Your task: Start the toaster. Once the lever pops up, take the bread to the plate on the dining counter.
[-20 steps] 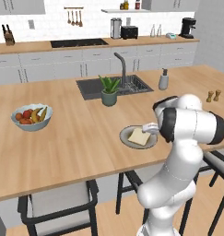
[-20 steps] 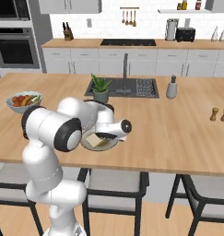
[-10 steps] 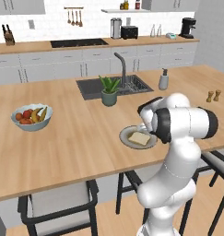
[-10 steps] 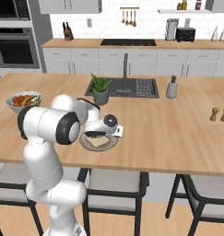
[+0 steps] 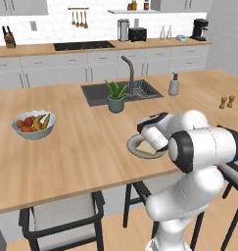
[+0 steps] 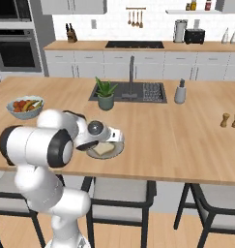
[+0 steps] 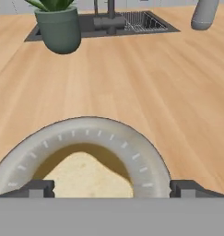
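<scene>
Bread (image 7: 88, 177) flat on grey plate (image 7: 132, 143), near front edge of wooden worktop (image 7: 145, 78). End effector (image 7: 111, 189) low just above, released, tips spread wide, gripping nothing. Potted plant (image 7: 58, 27) at 11 o'clock, sink (image 7: 132, 20) at 12.

The bread (image 6: 105, 148) lies on the plate (image 6: 118, 151) on the dining counter (image 6: 177, 135), just below the potted plant (image 6: 106, 94), arm alongside.
</scene>
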Motion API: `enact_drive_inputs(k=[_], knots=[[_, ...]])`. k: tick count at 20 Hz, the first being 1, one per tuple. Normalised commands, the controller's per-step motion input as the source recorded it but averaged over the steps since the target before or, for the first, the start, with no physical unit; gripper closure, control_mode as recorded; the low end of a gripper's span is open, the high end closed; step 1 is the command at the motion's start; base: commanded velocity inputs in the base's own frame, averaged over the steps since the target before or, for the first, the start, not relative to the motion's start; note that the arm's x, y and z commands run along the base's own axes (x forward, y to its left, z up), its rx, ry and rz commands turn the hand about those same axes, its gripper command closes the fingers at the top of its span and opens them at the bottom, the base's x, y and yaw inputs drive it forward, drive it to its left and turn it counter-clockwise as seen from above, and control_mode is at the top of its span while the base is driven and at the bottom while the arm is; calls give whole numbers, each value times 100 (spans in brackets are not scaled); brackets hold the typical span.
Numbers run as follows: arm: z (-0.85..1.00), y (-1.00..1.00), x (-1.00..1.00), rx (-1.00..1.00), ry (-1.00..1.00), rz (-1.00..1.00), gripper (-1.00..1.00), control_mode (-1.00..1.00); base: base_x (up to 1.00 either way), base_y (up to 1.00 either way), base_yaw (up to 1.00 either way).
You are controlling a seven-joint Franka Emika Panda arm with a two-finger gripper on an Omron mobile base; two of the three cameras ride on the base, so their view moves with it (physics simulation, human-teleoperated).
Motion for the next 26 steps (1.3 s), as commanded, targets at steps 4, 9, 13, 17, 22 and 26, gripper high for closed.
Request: enact_drive_inputs(k=[4, 9, 13, 17, 22, 26], knots=[[100, 0, -50, 0, 0, -4, -100, -100, 0, 0, 0], [100, 0, -36, 0, -2, -3, -100, -100, 0, 0, 0], [100, 0, -19, 0, -6, -3, -100, -100, 0, 0, 0], [100, 0, -12, 0, -3, -3, -100, -100, 0, 0, 0], [100, 0, -54, 6, 8, -2, -100, -100, 0, 0, 0], [61, -5, -96, 10, 17, -4, -100, -100, 0, 0, 0]])
